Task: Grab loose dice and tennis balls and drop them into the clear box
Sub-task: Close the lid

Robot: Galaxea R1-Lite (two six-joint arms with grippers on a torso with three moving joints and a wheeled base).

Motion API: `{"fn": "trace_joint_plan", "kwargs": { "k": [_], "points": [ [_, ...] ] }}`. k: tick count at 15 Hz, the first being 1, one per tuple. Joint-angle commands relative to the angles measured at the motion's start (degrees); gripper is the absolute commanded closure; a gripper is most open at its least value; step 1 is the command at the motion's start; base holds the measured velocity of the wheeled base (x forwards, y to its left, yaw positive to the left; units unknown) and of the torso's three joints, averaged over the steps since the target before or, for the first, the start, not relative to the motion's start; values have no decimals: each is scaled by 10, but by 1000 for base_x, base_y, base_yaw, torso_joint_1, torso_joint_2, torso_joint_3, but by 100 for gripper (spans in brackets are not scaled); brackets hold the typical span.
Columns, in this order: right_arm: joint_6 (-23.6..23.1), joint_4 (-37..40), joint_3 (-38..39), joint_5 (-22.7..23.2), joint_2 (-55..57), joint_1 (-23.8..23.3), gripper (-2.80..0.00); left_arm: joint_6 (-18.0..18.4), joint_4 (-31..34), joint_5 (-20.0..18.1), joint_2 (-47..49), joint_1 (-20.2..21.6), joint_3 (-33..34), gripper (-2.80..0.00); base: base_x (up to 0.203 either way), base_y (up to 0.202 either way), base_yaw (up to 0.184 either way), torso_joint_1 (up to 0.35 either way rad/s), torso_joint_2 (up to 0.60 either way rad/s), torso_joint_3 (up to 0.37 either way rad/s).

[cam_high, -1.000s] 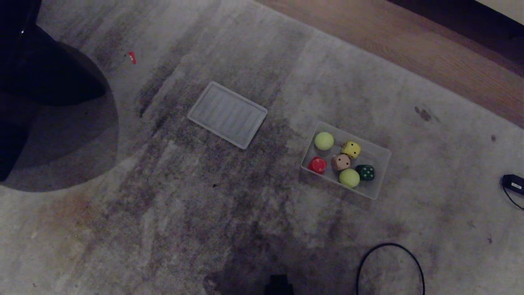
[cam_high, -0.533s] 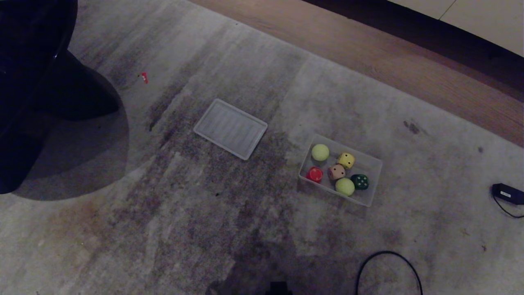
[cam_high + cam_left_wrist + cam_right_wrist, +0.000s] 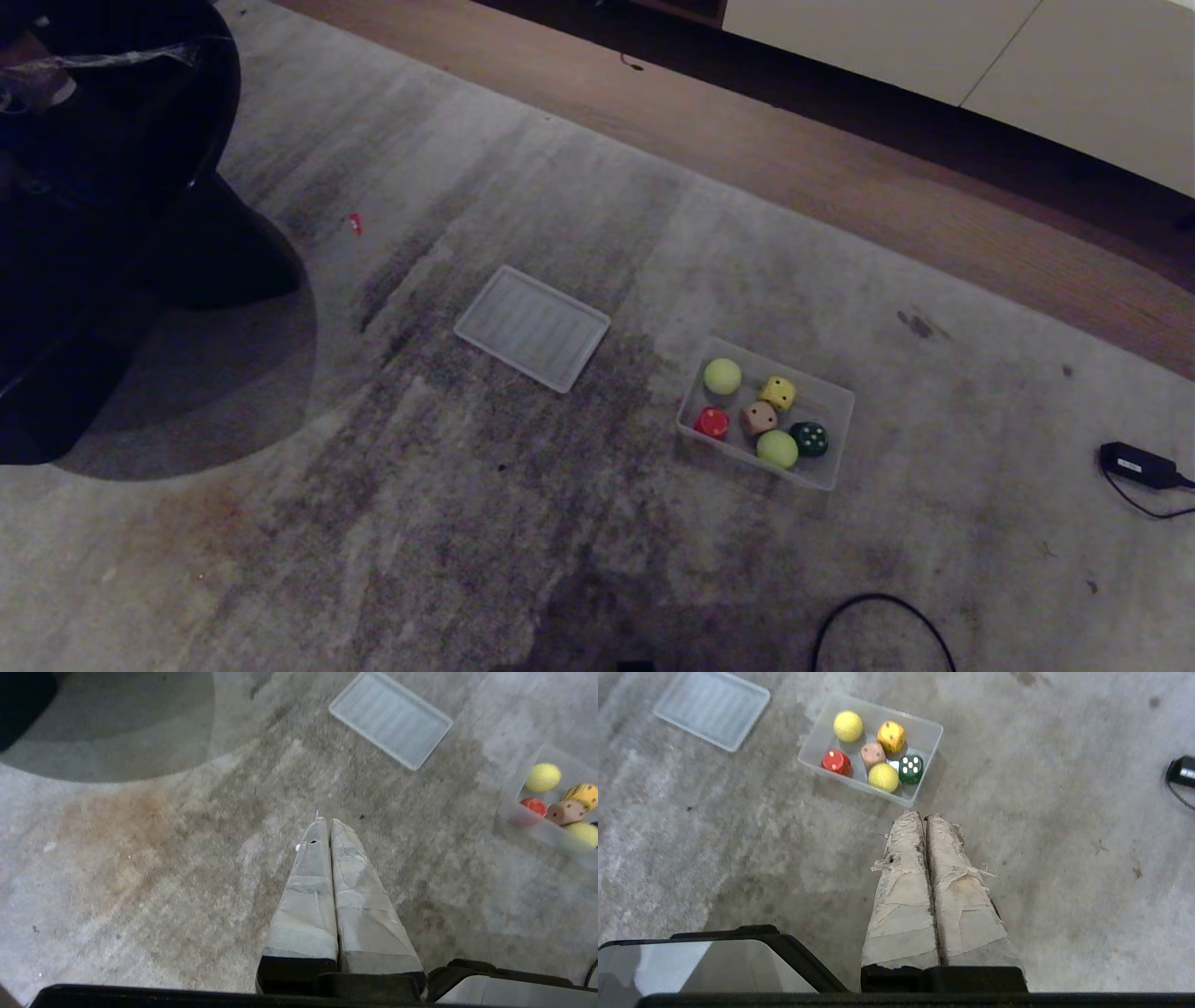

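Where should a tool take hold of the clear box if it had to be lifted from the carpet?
I'd grip the clear box by its short end wall nearest the green die, coming straight down from above with one finger inside and one outside. The box is shallow, open-topped and thin-walled, and that end shows a bare corner of floor beside the green die, while the balls and other dice crowd the rest.

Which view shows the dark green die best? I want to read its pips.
The right wrist view: the dark green die sits unobstructed in the clear box, white pips facing the camera. The head view shows it smaller. The left wrist view cuts it off at the frame edge.
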Motion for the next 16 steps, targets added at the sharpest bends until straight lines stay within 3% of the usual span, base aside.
{"fn": "trace_joint_plan", "kwargs": {
  "k": [1, 16],
  "points": [
    [0, 0, 0, 0, 1, 0, 0, -1, 0, 0, 1, 0, 1, 0, 0, 0, 0, 0, 2, 195],
    [0, 0, 0, 0, 1, 0, 0, -1, 0, 0, 1, 0, 1, 0, 0, 0, 0, 2, -1, 203]
  ]
}}
